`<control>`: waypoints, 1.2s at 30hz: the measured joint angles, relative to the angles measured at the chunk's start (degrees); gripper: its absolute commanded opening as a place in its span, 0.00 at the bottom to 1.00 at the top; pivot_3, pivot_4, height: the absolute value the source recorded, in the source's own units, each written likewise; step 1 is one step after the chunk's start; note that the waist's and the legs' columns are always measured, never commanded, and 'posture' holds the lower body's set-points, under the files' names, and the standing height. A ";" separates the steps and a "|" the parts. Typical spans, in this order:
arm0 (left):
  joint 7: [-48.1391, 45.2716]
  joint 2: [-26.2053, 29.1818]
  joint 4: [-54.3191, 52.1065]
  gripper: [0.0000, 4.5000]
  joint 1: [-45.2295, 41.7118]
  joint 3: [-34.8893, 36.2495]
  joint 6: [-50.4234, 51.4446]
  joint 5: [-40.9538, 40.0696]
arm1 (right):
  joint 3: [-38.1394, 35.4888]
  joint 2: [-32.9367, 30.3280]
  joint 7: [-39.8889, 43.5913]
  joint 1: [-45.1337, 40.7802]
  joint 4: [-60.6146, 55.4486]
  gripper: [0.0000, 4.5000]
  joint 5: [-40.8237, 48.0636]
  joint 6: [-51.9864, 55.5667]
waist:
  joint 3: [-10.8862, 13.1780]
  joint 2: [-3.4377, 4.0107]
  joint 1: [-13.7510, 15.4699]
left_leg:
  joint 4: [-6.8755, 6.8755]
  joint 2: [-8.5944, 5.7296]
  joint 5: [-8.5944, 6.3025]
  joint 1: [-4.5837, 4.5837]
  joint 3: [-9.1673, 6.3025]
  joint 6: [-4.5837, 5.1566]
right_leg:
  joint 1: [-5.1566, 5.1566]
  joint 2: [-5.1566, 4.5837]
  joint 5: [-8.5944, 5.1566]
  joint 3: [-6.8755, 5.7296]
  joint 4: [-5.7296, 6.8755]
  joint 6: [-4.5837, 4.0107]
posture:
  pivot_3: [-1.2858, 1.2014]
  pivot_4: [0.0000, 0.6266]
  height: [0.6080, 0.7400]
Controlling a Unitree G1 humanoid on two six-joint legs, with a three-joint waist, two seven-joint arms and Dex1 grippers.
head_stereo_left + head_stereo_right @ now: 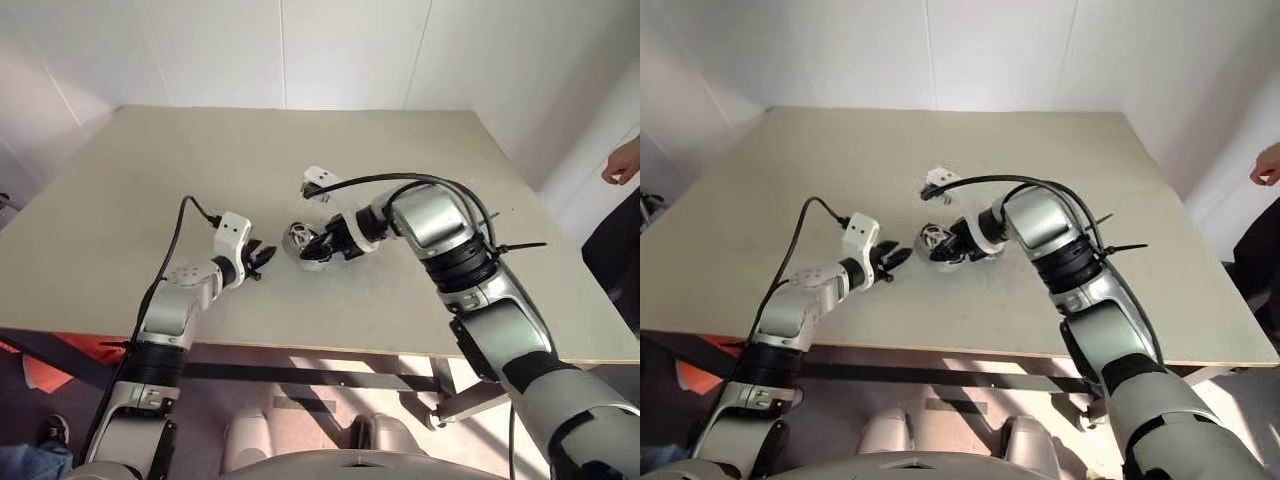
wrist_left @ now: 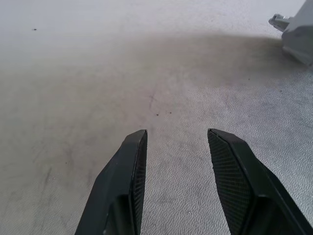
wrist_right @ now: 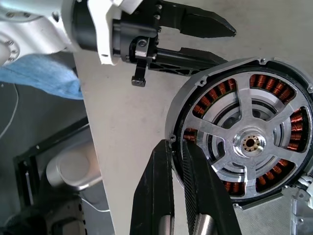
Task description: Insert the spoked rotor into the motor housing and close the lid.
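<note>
My right gripper [image 3: 176,144] is shut on the rim of the motor housing [image 3: 274,85], a silver-rimmed ring of copper coils. Inside the coils lies a silvery spoked wheel with a small hub [image 3: 251,143], which looks like the spoked rotor. In the head views the housing [image 1: 298,238] is tilted up at mid-table in the right gripper [image 1: 322,246]. My left gripper [image 1: 265,256] hovers just to its left, open, with nothing between its fingers [image 2: 134,161] and bare table beneath. The lid is out of view.
The beige table [image 1: 300,140] stretches far behind and to both sides of the grippers. A person's hand [image 1: 622,160] shows at the right edge, beyond the table. The table's front edge [image 1: 300,350] runs close below both arms.
</note>
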 measured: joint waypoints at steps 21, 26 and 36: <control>1.94 -0.11 -5.17 0.46 2.39 2.32 -0.33 -2.11 | -15.09 11.78 -27.59 -6.65 18.37 0.28 6.75 1.13 | 0.01 0.01 0.15 | -0.56 -0.10 0.33 0.16 0.00 -0.56 | -0.02 -0.02 -0.01 -0.02 -0.09 0.02 | 0.52 0.00 1.00; 1.90 -0.04 -4.55 0.46 2.04 2.26 -0.33 -2.07 | -15.01 11.28 -27.83 -7.25 18.44 0.50 8.80 1.07 | 0.01 0.01 0.11 | -0.56 -0.10 0.34 0.18 -0.01 -0.58 | -0.02 0.00 -0.01 -0.01 -0.08 0.03 | 0.52 0.00 1.00; 0.78 0.60 -2.51 0.46 0.13 2.04 -0.32 -2.07 | -15.31 3.24 -24.22 -10.20 12.97 0.50 12.50 -11.19 | 0.00 -0.01 0.54 | -0.55 -0.13 0.36 0.15 0.00 -0.60 | -0.01 -0.03 0.00 -0.02 -0.08 0.03 | 0.52 0.00 1.00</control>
